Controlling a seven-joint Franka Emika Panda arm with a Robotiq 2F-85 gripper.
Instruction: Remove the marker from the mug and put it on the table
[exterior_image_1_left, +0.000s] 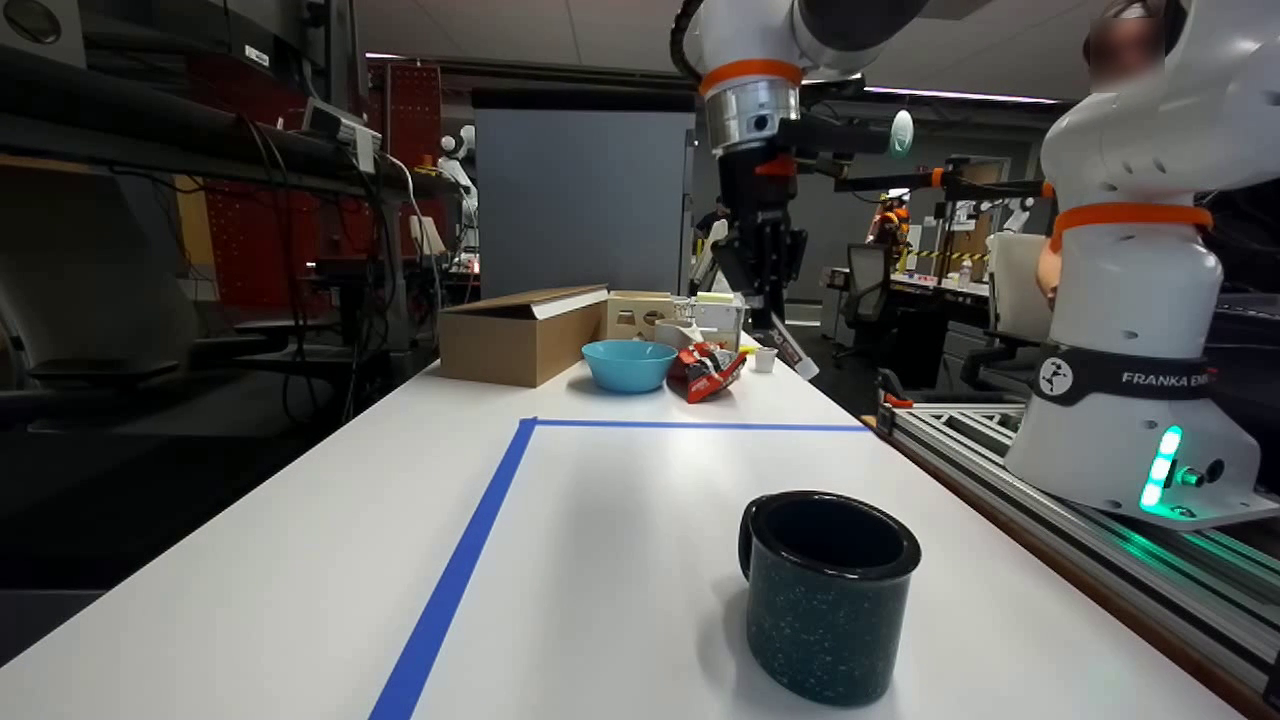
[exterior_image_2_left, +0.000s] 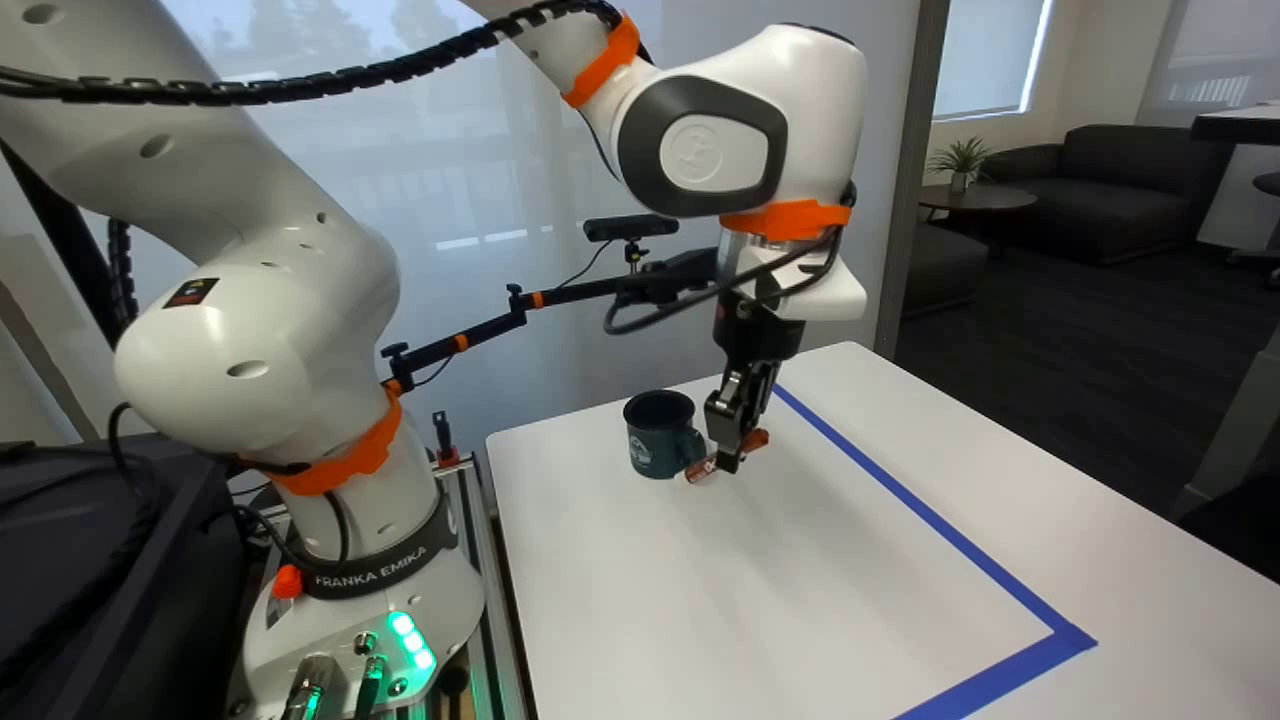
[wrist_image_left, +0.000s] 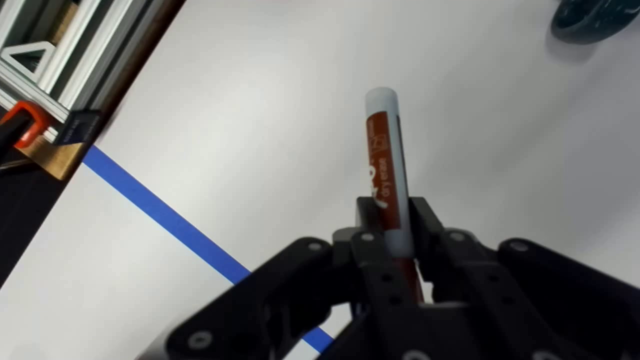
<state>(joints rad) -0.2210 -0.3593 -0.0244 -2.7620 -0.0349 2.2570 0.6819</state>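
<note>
Gripping the marker (wrist_image_left: 390, 172) near its middle, the tool (wrist_image_left: 394, 212) hangs above the desk (exterior_image_2_left: 620, 590), with the marker slanting in both exterior views. In the wrist view the marker's orange label (wrist_image_left: 383, 150) reads "dry erase", and its pale end juts past the tool. The marker is out of the mug (exterior_image_2_left: 655, 440) and apart from it; the mug stands upright on the desk. In an exterior view a bowl (exterior_image_1_left: 630, 368), a bag (exterior_image_1_left: 706, 374) and a box (exterior_image_1_left: 505, 345) sit beyond the blue tape (exterior_image_1_left: 700, 426)

Both exterior views: seemingly opposed, sharing mug (exterior_image_1_left: 830, 620) | wrist: downward, close over marker (wrist_image_left: 388, 172)
</note>
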